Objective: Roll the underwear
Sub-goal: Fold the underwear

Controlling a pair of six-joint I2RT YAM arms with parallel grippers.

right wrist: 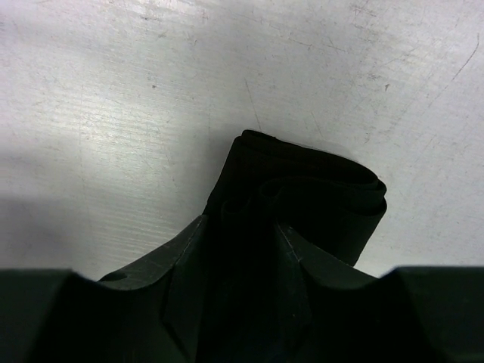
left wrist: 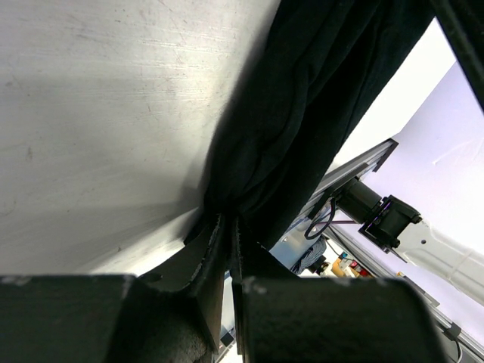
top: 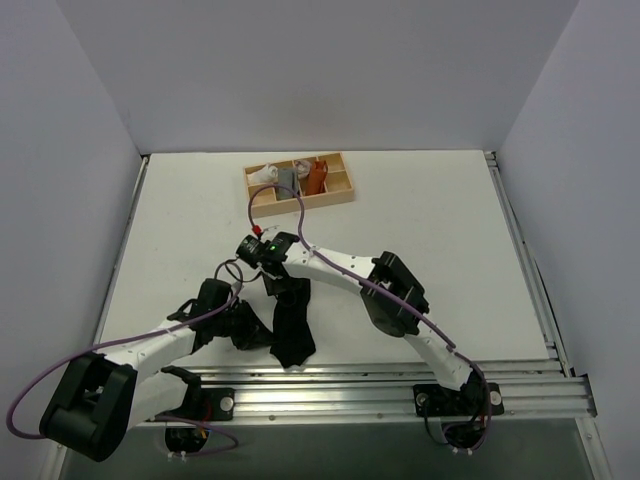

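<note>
The black underwear (top: 292,328) lies bunched in a long strip on the table between my two arms. My left gripper (top: 255,335) is at the strip's near left side and is shut on a gathered edge of the underwear (left wrist: 302,113); the left wrist view shows the cloth pinched where the left gripper (left wrist: 227,227) closes. My right gripper (top: 283,285) stands over the far end. Its fingers are apart, and the folded end of the underwear (right wrist: 318,197) lies between and just beyond the right gripper (right wrist: 240,227).
A small wooden tray (top: 300,201) stands at the back of the table, holding a white roll (top: 265,175), a grey roll (top: 290,178) and an orange-brown roll (top: 316,178). A metal rail (top: 380,385) runs along the near edge. Walls enclose three sides.
</note>
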